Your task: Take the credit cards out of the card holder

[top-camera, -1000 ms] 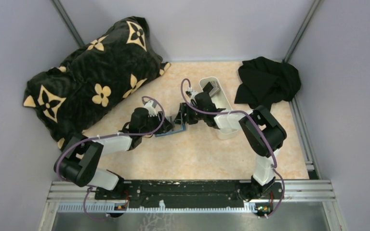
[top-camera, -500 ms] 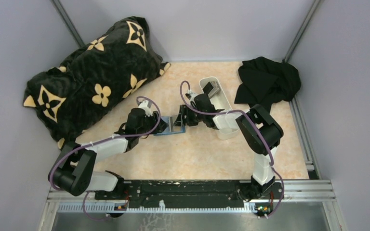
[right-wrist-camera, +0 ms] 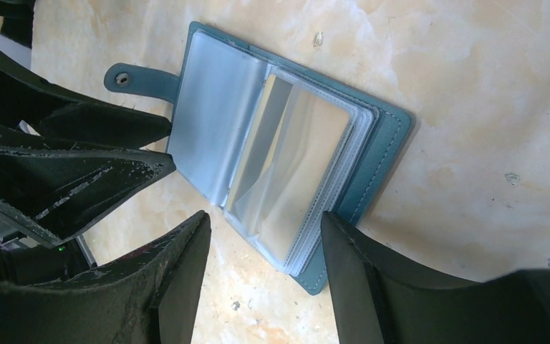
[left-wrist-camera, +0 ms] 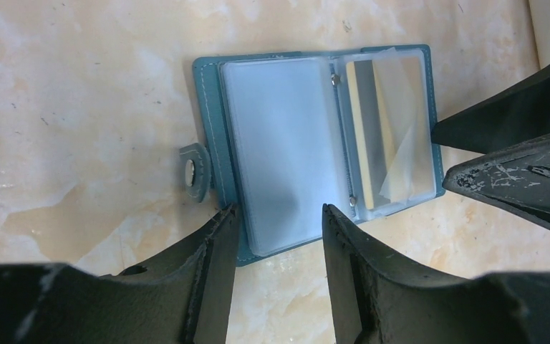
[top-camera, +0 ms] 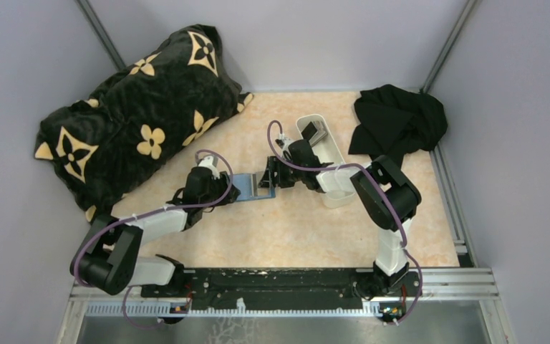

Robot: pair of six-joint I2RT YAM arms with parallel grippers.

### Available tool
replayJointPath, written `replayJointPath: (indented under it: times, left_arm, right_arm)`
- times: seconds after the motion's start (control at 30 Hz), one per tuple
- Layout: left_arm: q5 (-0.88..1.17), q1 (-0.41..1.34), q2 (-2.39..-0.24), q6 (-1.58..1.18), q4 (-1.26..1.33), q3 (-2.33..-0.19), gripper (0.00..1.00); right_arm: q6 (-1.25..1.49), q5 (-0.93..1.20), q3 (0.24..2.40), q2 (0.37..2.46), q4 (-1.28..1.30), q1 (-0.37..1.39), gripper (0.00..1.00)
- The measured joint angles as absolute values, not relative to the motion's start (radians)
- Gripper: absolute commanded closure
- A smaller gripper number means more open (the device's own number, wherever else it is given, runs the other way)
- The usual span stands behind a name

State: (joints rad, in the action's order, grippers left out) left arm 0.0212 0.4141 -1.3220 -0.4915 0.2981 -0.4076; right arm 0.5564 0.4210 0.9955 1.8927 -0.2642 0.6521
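Lying open on the tabletop [left-wrist-camera: 79, 86]: card holder [left-wrist-camera: 286, 143].
Left gripper [left-wrist-camera: 279, 215] at its 9 o'clock, right gripper [right-wrist-camera: 263, 218] at 3, both spread apart.

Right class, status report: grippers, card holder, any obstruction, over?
Left gripper open, right gripper open. Card holder lying open, card in its sleeve. Nothing covering it.

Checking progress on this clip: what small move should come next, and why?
Probably the right gripper edges in to pinch the tan card: the card holder lies open, the card sits in the sleeve nearest its open fingers, and the left gripper, also open, holds nothing.
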Motion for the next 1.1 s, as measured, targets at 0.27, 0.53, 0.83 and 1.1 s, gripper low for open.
replayJointPath:
  times: [0.27, 0.53, 0.83, 1.1]
  left_arm:
    - [0.036, 0.411, -1.346, -0.495, 0.325, -0.403, 0.48]
    - [0.052, 0.408, -1.361, -0.499, 0.354, -0.403, 0.48]
    - [0.055, 0.408, -1.366, -0.499, 0.366, -0.401, 0.48]
    - [0.061, 0.408, -1.366, -0.499, 0.367, -0.400, 0.48]
  right_arm:
    - [0.546, 0.429, 0.997, 1.893, -0.260, 0.652, 0.42]
    - [0.541, 0.428, 0.997, 1.892, -0.244, 0.652, 0.42]
    - [0.527, 0.414, 0.997, 1.861, -0.208, 0.653, 0.42]
    - [0.509, 0.395, 1.020, 1.808, -0.177, 0.653, 0.42]
